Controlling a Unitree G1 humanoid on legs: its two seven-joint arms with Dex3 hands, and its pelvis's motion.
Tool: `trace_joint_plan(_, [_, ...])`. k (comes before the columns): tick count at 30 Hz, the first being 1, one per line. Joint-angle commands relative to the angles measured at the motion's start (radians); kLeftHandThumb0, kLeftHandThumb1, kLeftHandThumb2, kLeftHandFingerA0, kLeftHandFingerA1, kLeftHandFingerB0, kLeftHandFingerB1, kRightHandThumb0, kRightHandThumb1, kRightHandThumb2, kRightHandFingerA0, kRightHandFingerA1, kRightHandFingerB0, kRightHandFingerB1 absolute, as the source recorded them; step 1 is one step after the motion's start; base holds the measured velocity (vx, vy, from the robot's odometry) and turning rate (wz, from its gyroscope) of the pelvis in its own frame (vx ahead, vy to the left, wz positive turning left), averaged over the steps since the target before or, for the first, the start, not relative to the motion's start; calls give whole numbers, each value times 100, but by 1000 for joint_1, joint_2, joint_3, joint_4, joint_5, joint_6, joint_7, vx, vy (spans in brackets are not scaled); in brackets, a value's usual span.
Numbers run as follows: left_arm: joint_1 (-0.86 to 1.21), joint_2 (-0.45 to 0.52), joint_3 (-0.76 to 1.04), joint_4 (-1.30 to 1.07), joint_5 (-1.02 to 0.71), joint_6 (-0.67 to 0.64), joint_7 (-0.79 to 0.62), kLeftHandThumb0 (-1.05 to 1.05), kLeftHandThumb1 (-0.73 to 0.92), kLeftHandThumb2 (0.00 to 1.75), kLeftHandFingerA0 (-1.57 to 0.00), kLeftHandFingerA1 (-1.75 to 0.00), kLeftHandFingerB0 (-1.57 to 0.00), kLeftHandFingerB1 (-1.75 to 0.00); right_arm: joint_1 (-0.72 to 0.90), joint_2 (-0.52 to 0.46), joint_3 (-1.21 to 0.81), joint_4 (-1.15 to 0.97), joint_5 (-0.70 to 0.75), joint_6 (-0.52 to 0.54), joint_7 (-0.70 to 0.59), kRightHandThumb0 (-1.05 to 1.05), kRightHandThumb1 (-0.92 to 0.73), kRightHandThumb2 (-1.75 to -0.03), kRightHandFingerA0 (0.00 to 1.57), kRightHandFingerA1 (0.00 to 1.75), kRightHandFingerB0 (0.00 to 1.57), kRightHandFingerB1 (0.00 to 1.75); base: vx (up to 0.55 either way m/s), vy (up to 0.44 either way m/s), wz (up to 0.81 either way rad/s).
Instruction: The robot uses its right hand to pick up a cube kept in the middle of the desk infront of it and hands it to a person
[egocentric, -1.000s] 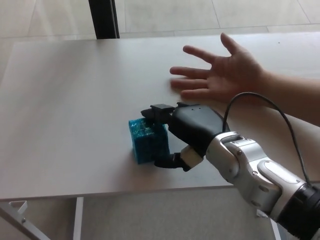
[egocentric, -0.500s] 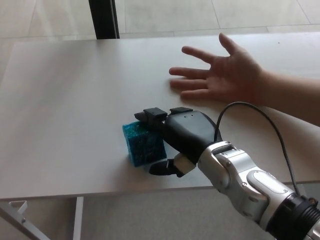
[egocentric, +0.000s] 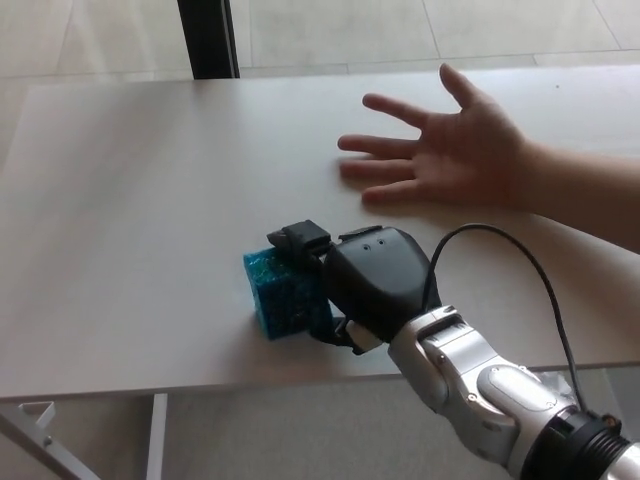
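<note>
Cube (egocentric: 283, 297), teal, crinkled, shiny faces, on matte white desk (egocentric: 130, 200); glossy black right hand (egocentric: 345, 285) clasps it.

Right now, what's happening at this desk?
The robot's right hand is wrapped around a blue cube near the front edge of the white desk, fingers over the top and thumb low at the near side. The cube appears to sit on the desk, not lifted yet. A person's hand lies open, palm up, farther back on the right, apart from the cube, waiting for it. The left hand is out of view.
</note>
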Motion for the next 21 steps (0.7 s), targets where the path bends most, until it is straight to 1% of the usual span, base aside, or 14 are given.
trace_joint_plan(1, [-7,-1,-14,-3,18,-32,6,-105,56,99,-50,-147,-27,-141,67,15,33,115,-139,37,-274,-32,-62,-62,70,171,82,95,0,0,0])
trace_joint_plan(2, [-5,-2,-12,-3,16,-38,2,-105,59,93,-56,-147,-32,-133,67,18,31,122,-137,30,-289,-31,-63,-60,76,167,83,94,0,0,0])
trace_joint_plan(3, [-5,-2,-9,-1,12,-39,-1,-105,57,96,-51,-148,-27,-142,67,21,29,128,-134,25,-298,-33,-62,-60,75,167,83,92,0,0,0])
trace_joint_plan(4, [-7,-2,-6,2,9,-33,-1,-105,60,92,-55,-145,-34,-131,67,25,25,133,-132,20,-309,-36,-59,-61,75,163,84,86,0,0,0])
trace_joint_plan(6, [-7,-7,-9,-1,12,-34,2,-105,58,98,-52,-148,-29,-141,71,29,15,135,-126,17,-320,-37,-59,-60,75,165,84,85,0,0,0])
trace_joint_plan(10, [-4,-8,-10,-1,11,-36,7,-105,60,97,-51,-149,-29,-139,73,39,-3,135,-112,-11,-340,-33,-56,-61,77,168,85,88,0,0,0])
trace_joint_plan(11, [-3,-9,-7,0,7,-36,7,-105,61,95,-52,-149,-27,-140,72,43,-10,141,-109,-25,-365,-37,-41,-91,107,127,82,90,0,0,0])
trace_joint_plan(12, [-2,-9,-5,1,6,-36,8,-105,61,95,-52,-149,-27,-140,70,47,-17,145,-108,-34,-387,-37,-41,-91,107,127,82,90,0,0,0])
trace_joint_plan(13, [-2,-9,-4,1,5,-34,8,-105,60,96,-52,-149,-25,-141,70,47,-22,143,-107,-37,-389,-34,-61,-64,77,168,80,99,0,0,0])
trace_joint_plan(14, [-3,-9,-3,1,3,-32,7,-105,60,96,-52,-149,-25,-141,70,45,-28,138,-105,-40,-386,-34,-61,-64,77,168,80,99,0,0,0])
trace_joint_plan(15, [3,-7,-16,-3,17,-43,9,-105,65,92,-58,-148,-42,-138,72,40,-52,115,-88,-64,-401,-36,-58,-68,79,162,82,98,0,0,0])
trace_joint_plan(16, [3,-7,-16,-2,17,-39,9,-105,65,92,-59,-147,-43,-135,64,30,-73,90,-87,-81,-428,-34,-57,-69,78,166,86,99,0,0,0])
trace_joint_plan(19, [7,-5,-11,-2,9,-37,9,-105,62,97,-56,-146,-25,-139,58,29,-117,48,-71,-102,-419,-32,-60,-74,79,164,85,98,0,0,0])
trace_joint_plan(21, [8,-4,-10,1,9,-35,11,-105,63,94,-56,-146,-31,-129,58,30,-142,28,-68,-107,-413,-29,-59,-75,79,163,85,98,0,0,0])
